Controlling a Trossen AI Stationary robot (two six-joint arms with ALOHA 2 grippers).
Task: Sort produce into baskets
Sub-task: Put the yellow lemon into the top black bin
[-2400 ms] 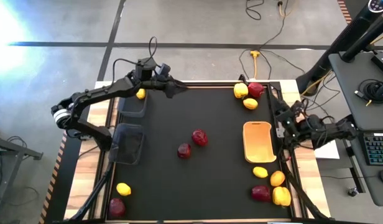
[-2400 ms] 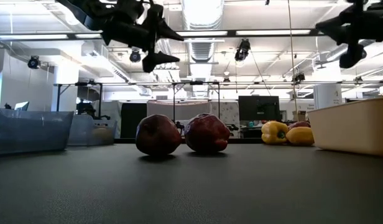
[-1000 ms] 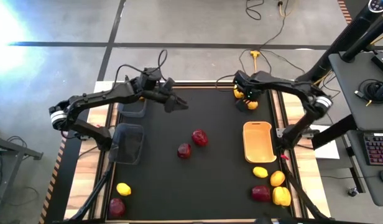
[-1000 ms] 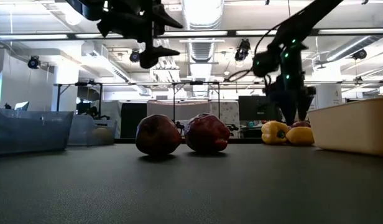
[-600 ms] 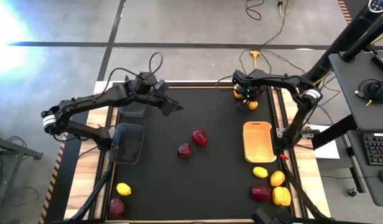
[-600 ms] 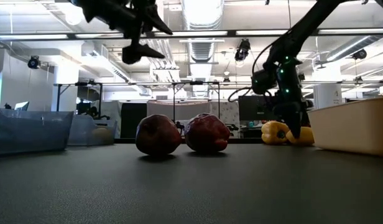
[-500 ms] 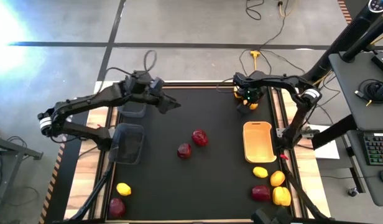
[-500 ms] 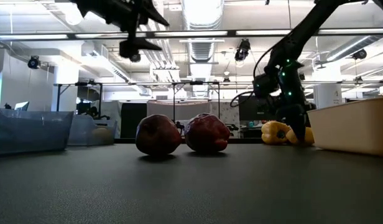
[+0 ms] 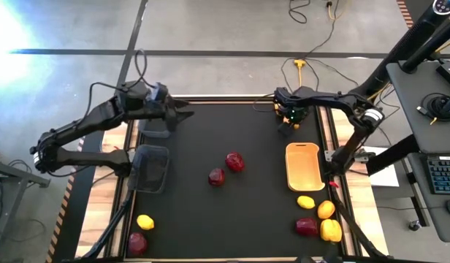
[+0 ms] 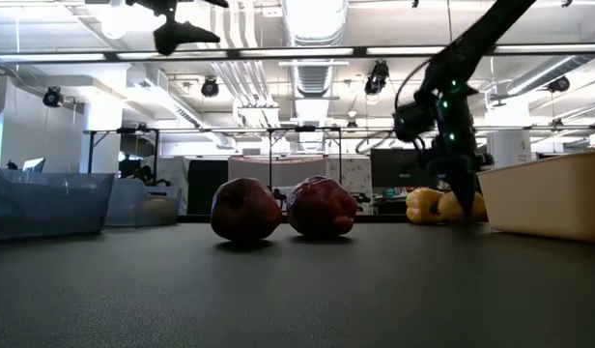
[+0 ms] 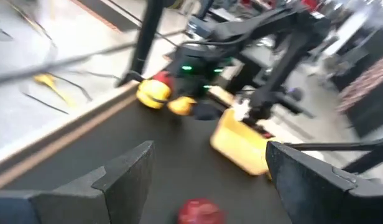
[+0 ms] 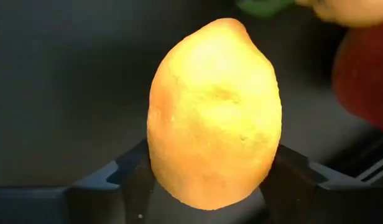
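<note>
A yellow lemon [image 12: 213, 155] lies near the far right corner of the black mat, next to a yellow pepper [image 10: 424, 205] and a dark red piece [image 12: 365, 74]. My right gripper [image 9: 291, 121] stands over the lemon and is shut on it. My left gripper [image 9: 178, 115] hangs open and high above the far black mesh basket [image 9: 158, 128], nothing between its fingers. A second mesh basket [image 9: 150, 168] stands nearer, and the orange-tan basket [image 9: 303, 166] is at the right. Two dark red pieces [image 9: 234, 161] [image 9: 216, 176] rest on the mat's middle. My right gripper pinches the lemon between its two fingers, one finger [image 12: 126, 183] on each of its long sides [image 12: 157, 171]. The fingers come from above, pointing down. In the low view the lemon [image 10: 470, 208] sits at mat height beside the pepper.
Near the right front corner lie two yellow pieces [image 9: 306, 202] [image 9: 330, 231], an orange one [image 9: 326, 210] and a dark red one [image 9: 307, 226]. At the left front are a yellow piece [image 9: 145, 221] and a red one [image 9: 136, 242]. The mat's middle front is bare.
My left gripper has drawn back toward the table's left edge and risen, from over the mat to above the far mesh basket. My right gripper has come down at the far right onto the lemon. The produce has stayed in place.
</note>
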